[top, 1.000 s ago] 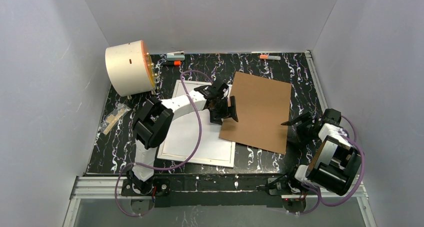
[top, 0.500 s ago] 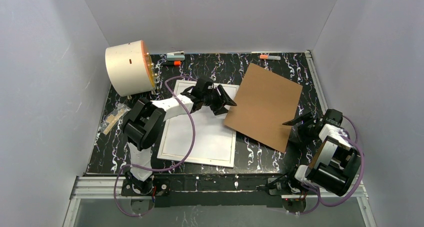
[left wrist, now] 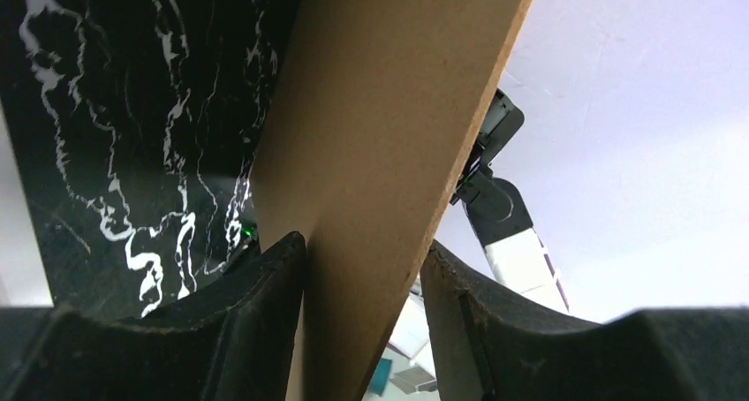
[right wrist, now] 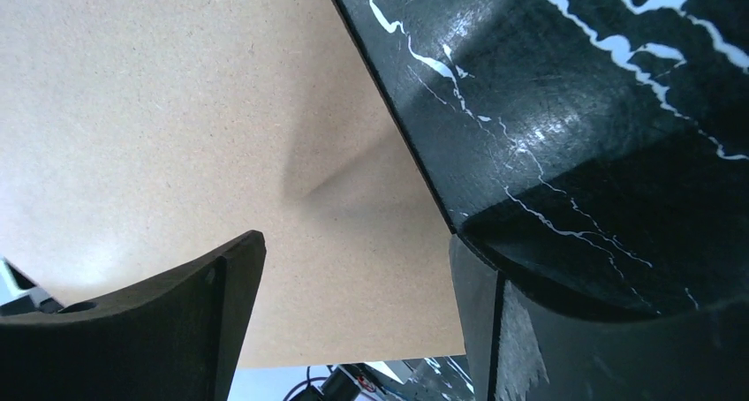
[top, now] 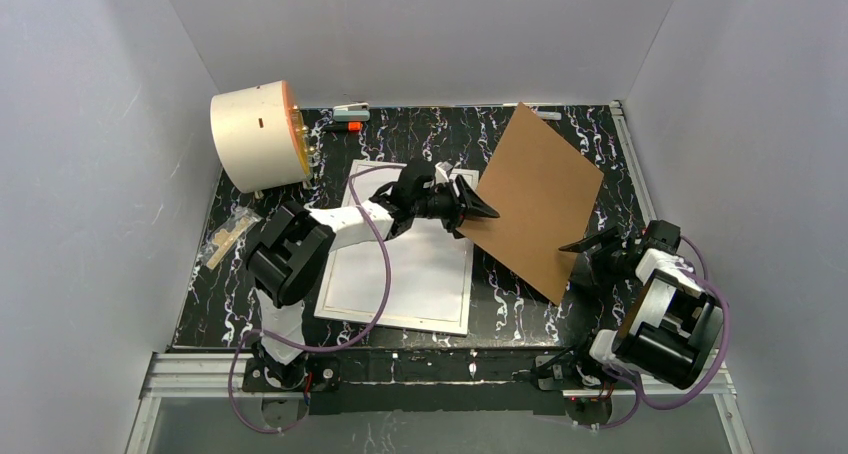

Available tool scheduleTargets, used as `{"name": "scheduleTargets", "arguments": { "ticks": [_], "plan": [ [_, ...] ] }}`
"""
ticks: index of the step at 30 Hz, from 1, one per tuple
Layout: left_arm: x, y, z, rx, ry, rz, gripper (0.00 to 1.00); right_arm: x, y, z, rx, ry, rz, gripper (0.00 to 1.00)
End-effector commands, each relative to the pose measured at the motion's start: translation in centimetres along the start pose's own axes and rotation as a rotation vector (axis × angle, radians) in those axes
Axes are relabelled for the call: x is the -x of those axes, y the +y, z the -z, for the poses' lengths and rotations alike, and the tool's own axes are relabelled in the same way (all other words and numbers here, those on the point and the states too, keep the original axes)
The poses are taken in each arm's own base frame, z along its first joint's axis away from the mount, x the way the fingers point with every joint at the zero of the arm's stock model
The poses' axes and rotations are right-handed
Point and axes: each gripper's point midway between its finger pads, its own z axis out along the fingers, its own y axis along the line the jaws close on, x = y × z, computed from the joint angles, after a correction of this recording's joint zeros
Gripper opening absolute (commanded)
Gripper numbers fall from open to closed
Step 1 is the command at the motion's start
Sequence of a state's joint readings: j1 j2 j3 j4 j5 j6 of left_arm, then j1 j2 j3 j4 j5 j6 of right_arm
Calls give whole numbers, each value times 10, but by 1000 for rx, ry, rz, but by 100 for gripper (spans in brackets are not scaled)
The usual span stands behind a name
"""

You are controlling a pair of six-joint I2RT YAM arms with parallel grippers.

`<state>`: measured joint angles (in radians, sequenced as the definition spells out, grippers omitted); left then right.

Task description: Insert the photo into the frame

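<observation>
Frame (top: pixel 405 274) lay flat and white on the table (top: pixel 520 309), beneath the left arm, its long sides running away from the bases. The left gripper (top: pixel 482 212) hung over the frame's far right corner, closing around the left edge of the board (top: pixel 535 194). In its wrist view both fingers (left wrist: pixel 265 313) stood apart on either side of the brown sheet. The board stood tilted, raised off the marbled table on the left side, and stretched off to the right, clear of most of the frame. By the board's near right corner the right gripper (top: pixel 588 246) sat low with its jaws spread wide, the board's brown face filling the view between them. Whether it touched the board I could not tell. A cream drum (top: pixel 255 139) lay on its side at the far left corner, well apart.
</observation>
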<state>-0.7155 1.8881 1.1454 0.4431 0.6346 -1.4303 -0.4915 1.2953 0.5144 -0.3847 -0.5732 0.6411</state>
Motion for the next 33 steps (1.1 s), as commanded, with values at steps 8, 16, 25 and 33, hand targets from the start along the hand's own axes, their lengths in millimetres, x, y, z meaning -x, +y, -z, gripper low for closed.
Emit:
{"name": "scheduleTargets", "arguments": {
  "ticks": [8,16,25,33],
  "plan": [
    [-13,-23,17,-13,42,-74,32,-18,-15,-6,-43,63,-47,85],
    [2,-13,32,96,55,-229,34,-15,-13,-5,-41,58,-33,85],
    [-2,5,38,173,131,-282,57,-15,-13,-6,-34,62,-32,85],
    [4,15,43,207,148,-304,26,-15,-11,-5,-28,64,-29,85]
  ]
}}
